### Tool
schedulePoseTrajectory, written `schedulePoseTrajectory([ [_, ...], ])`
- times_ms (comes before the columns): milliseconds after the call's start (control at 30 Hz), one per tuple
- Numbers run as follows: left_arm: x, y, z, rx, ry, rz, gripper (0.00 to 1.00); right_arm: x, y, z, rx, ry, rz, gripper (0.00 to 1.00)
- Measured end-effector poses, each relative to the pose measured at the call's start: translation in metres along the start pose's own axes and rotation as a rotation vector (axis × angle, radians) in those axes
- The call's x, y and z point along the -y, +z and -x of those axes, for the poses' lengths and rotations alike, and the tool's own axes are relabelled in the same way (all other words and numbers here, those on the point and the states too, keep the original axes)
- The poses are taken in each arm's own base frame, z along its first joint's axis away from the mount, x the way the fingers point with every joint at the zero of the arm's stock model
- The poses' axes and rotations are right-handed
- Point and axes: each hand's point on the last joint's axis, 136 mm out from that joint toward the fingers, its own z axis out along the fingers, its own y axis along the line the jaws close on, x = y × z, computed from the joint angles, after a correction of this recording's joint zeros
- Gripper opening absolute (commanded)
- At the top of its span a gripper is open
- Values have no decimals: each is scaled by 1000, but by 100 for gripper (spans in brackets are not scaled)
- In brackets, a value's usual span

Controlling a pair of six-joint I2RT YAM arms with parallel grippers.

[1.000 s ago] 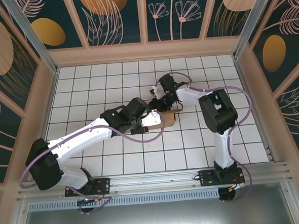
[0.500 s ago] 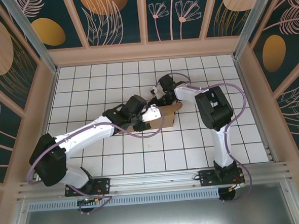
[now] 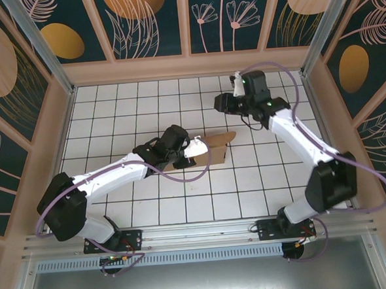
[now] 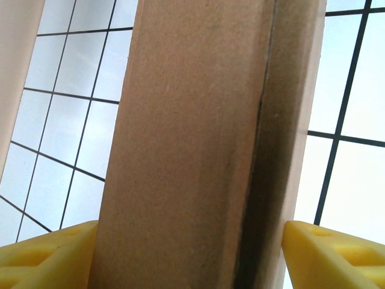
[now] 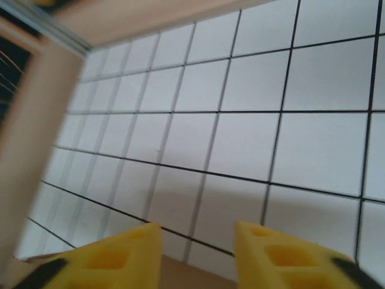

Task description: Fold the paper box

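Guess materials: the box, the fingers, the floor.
Paper box: plain brown cardboard, matte, with a fibrous grain and a creased edge. Left fingers: yellow, probably moulded or printed plastic, dull sheen. Floor: white with black grid lines; tile or printed sheet, can't tell.

**Paper box (image 3: 214, 151): condition and position**

The paper box is sitting near the middle of the white tiled table (image 3: 145, 108). It is showing plain brown, unprinted cardboard and is standing partly folded. One flap (image 3: 224, 138) is rising at its far right corner and tilting away from the body. In the left wrist view, the paper box (image 4: 192, 144) is presenting a tall face running upright through the frame. A dark seam is separating this broad face from a narrow strip on its right.
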Motion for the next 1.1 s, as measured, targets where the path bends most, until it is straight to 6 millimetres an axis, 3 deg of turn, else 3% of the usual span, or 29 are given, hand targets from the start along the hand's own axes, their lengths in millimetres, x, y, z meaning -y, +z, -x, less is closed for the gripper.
schedulePoseTrajectory([
  [133, 0, 0, 1, 3, 2, 1, 75, -14, -21, -26, 18, 56, 58, 12],
  [200, 0, 1, 1, 3, 2, 1, 75, -22, -24, -49, -5, 80, 91, 11],
  [333, 0, 1, 1, 3, 4, 1, 76, -24, -20, -84, -52, 119, 118, 6],
  [533, 0, 1, 1, 2, 5, 1, 79, -17, -6, -118, -96, 132, 78, 2],
  [800, 2, -5, -3, -13, 1, -10, 87, -16, 2, -114, -1, 99, 22, 0],
  [1100, 0, -48, 13, 128, -115, -6, 89, -13, 3, -110, 43, 109, -16, 0],
])
